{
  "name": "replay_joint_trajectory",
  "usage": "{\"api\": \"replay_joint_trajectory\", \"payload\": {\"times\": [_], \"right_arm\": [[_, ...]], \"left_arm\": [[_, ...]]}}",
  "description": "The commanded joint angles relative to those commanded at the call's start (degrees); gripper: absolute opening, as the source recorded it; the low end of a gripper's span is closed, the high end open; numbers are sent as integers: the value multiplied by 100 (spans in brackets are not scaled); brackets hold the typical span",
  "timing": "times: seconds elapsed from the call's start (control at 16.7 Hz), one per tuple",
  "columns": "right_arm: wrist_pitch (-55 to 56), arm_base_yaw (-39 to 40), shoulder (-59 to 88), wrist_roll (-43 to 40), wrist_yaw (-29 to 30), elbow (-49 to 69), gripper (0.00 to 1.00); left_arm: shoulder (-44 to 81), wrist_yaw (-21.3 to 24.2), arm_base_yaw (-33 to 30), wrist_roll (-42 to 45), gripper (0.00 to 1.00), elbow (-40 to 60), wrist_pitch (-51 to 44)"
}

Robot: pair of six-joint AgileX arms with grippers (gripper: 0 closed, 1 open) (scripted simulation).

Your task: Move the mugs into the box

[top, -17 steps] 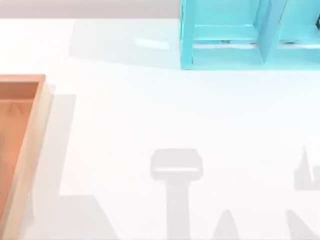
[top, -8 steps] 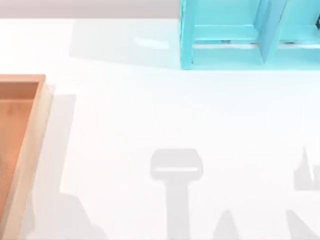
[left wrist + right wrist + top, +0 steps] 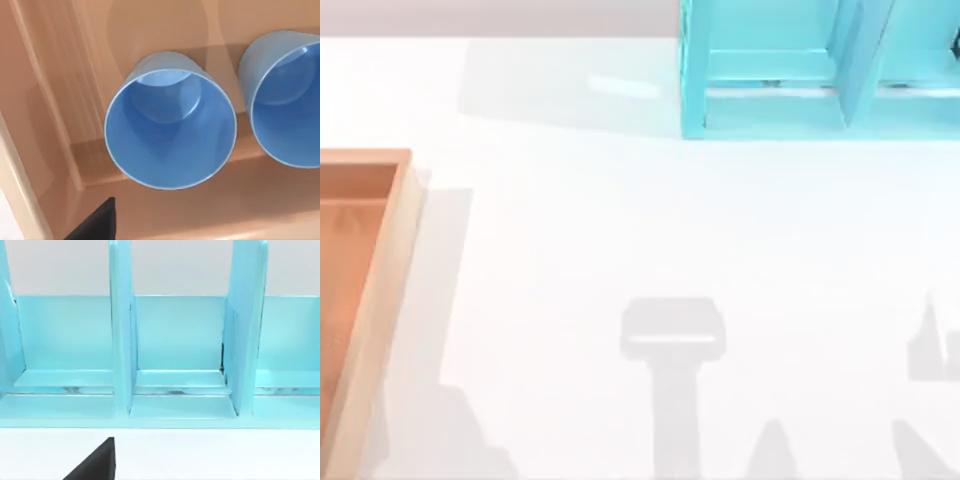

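Black wedge-shaped tip, probably left claw [image 3: 95, 222]; matching matte black wedge, right claw [image 3: 95, 462].

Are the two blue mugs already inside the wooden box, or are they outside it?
Inside. In the left wrist view both mugs stand upright and empty on the floor of the box, side by side with a gap between them.

white table [image 3: 620, 220] with soft shadows, turquoise shelf frame [image 3: 770, 70] at its far edge
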Motion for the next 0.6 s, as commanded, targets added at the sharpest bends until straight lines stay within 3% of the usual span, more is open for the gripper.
{"api": "replay_joint_trajectory", "payload": {"times": [0.6], "right_arm": [[0, 0, 0, 0, 0, 0, 100]], "left_arm": [[566, -3, 32, 56, 100, -1546, 2197]]}}
